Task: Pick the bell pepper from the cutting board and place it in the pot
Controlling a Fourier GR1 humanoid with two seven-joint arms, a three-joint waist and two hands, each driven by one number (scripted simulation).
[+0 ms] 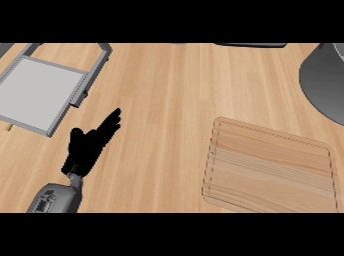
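Left hand (90, 145) shows at the counter's (167, 90) lower left, fingers straight and relaxed, holding nothing and resting near the grey tray (35, 92). Cutting board (271, 167) lies well to its right, bare: no bell pepper visible anywhere. Pot (330, 85) sits at the far right edge beyond the board; right hand not in view.

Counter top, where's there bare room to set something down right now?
The cutting board lies bare. Open counter runs between the grey tray and the pot, above the board. It is tighter lower left, near the open left hand.
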